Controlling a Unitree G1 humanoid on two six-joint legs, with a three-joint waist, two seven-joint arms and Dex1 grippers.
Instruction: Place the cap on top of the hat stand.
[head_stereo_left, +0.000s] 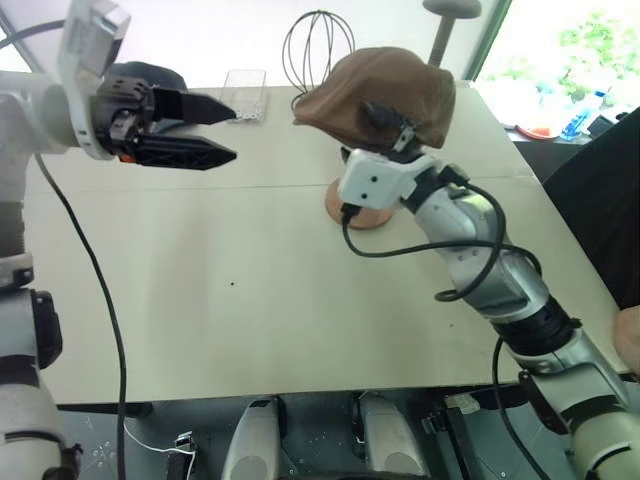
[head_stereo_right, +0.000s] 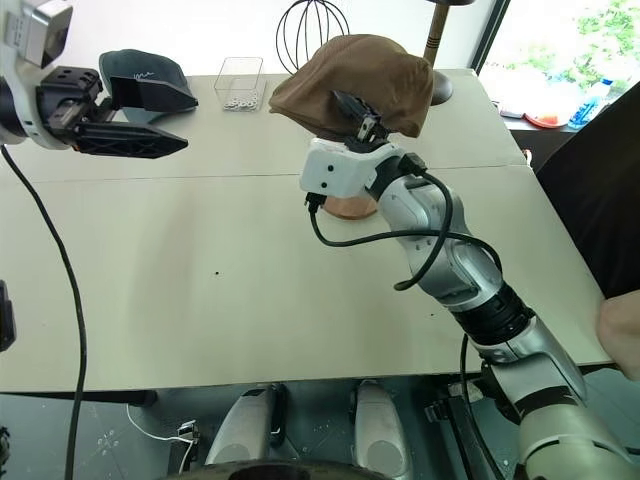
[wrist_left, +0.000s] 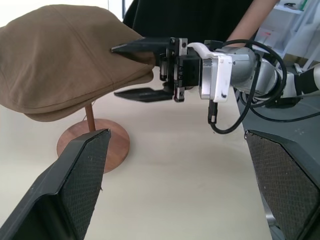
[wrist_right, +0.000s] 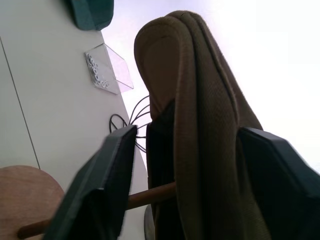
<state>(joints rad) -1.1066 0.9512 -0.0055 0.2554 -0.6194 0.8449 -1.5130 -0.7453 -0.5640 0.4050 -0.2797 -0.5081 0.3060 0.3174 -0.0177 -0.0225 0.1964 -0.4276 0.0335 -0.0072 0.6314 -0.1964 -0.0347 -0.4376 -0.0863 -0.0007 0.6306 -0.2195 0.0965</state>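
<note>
- Cap (head_stereo_left: 385, 92) is seen at upper centre of the left eye view, draped over the top of the hat stand (head_stereo_left: 357, 207), whose round wooden base rests on the table (head_stereo_left: 250, 300) just below it.
- In the left wrist view the thin rod of the stand is seen rising from the base into the underside of the cap; the disc top is hidden by the cloth.
- The right gripper (wrist_left: 135, 70) is seen at the cap's near edge, its jaws parted, with the upper finger against the cloth and the lower finger below the brim; a firm hold on the cloth cannot be told.
- The left gripper (head_stereo_left: 215, 130) is held at upper left of the left eye view, well apart from the cap, with its fingers spread wide and nothing between them.
- A clear plastic box (head_stereo_left: 244, 95), a black wire form (head_stereo_left: 318, 50) and a dark grey cap (head_stereo_right: 145, 70) are seen along the table's far edge.
</note>
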